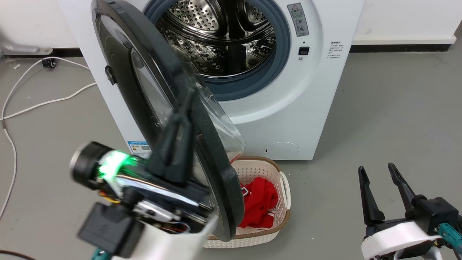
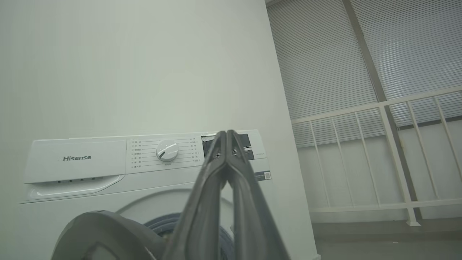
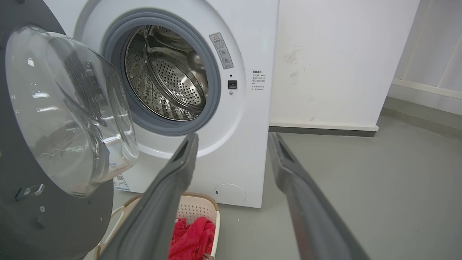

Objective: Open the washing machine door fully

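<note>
Large round glossy black washing machine door (image 1: 122,90), clear glass bowl at centre, stands swung out roughly square to the white box-shaped washing machine (image 1: 288,108). I see my left gripper (image 2: 226,135), fingers pressed together, beside the door's outer face; my right gripper (image 1: 376,167) spread, empty, well apart.

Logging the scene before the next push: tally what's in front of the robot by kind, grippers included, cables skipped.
Washer: 1
Door: 1
Basket: 1
Red garment: 1
Grippers: 2 (left gripper, right gripper)
Total: 6
</note>
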### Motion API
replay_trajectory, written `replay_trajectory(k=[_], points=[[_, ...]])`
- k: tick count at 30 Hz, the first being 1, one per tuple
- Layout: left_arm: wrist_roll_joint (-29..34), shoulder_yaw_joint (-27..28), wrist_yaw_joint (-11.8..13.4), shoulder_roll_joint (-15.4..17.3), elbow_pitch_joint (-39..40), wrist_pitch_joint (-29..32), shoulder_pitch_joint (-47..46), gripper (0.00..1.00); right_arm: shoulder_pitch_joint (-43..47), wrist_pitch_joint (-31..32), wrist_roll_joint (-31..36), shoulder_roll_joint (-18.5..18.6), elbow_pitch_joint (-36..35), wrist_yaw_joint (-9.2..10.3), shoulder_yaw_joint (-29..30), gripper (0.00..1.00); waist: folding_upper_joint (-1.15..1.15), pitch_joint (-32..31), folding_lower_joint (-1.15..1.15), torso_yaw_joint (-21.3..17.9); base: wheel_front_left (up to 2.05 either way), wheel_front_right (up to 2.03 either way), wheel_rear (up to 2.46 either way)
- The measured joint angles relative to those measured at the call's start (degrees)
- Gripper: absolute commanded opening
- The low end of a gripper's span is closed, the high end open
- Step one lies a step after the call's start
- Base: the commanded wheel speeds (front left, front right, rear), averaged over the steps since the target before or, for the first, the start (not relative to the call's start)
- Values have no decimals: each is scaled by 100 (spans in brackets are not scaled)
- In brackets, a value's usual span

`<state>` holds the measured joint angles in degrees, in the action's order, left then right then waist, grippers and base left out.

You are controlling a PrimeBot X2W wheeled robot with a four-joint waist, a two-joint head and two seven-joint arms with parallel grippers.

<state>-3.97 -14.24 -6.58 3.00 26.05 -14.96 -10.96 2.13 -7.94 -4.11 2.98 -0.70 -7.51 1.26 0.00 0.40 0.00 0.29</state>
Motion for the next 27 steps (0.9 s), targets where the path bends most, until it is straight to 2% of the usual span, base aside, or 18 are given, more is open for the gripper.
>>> replay_trajectory(k=[6, 11, 14, 19, 27], points=[[-579, -1054, -62, 37, -274, 480, 271, 0, 23, 43, -45, 0, 8, 0, 7, 100, 0, -20, 0, 5, 0, 0, 0], [-915, -1605, -76, 213, -673, 959, 635, 0, 30, 69, -55, -1, 30, 0, -10, 100, 0, -29, 0, 5, 0, 0, 0], [-975, -1702, -40, 259, -922, 1110, 888, 0, 36, 77, -65, -1, 37, 0, -21, 100, 0, -32, 0, 3, 0, 0, 0], [-900, -1722, 177, 310, -1361, 1218, 1168, 0, 46, 90, -109, -1, 68, 0, -14, 100, 0, 20, 0, 26, 0, 0, 0], [-831, -1651, 338, 218, -2015, 902, 897, 0, 4, 85, -141, -2, 125, 0, -46, 100, 0, 100, 1, 22, 0, 0, 0]])
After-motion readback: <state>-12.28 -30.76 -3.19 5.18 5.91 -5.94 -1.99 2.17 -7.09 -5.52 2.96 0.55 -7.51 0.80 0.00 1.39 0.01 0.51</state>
